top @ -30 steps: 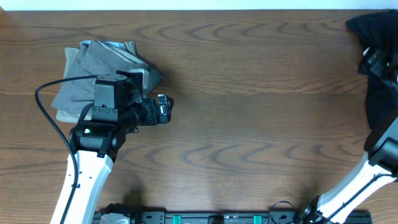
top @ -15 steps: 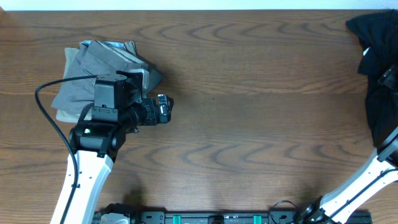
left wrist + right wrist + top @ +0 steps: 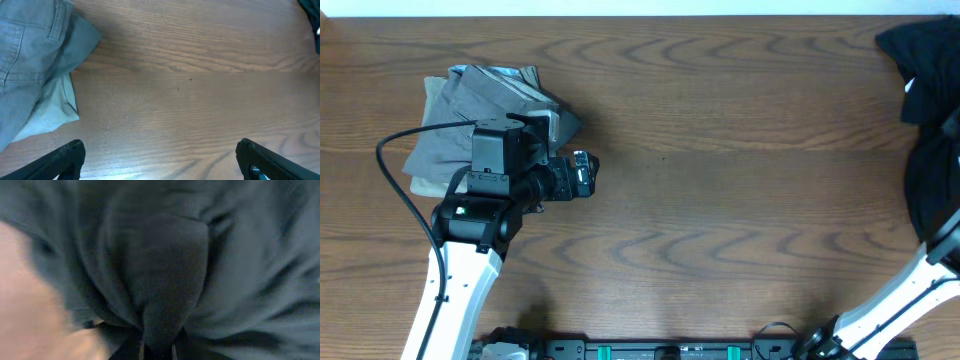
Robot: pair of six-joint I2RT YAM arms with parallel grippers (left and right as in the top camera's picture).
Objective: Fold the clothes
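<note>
The clothes lie in two heaps. Grey trousers over a pale khaki piece are bunched at the table's left; they also fill the upper left of the left wrist view as grey trousers. My left gripper hangs open over bare wood just right of that heap, its fingers wide apart. A black garment lies at the right edge. My right gripper is shut on a pinched ridge of this black garment; from overhead the gripper is out of view past the right edge.
The wooden table stretches between the two heaps. My left arm rises from the front left, with a black cable looping beside it. My right arm comes up from the front right corner.
My right gripper has closed on the black fabric, and the arm has slid toward the right edge, shifting the cloth there. The left arm and grey heap have not moved.
</note>
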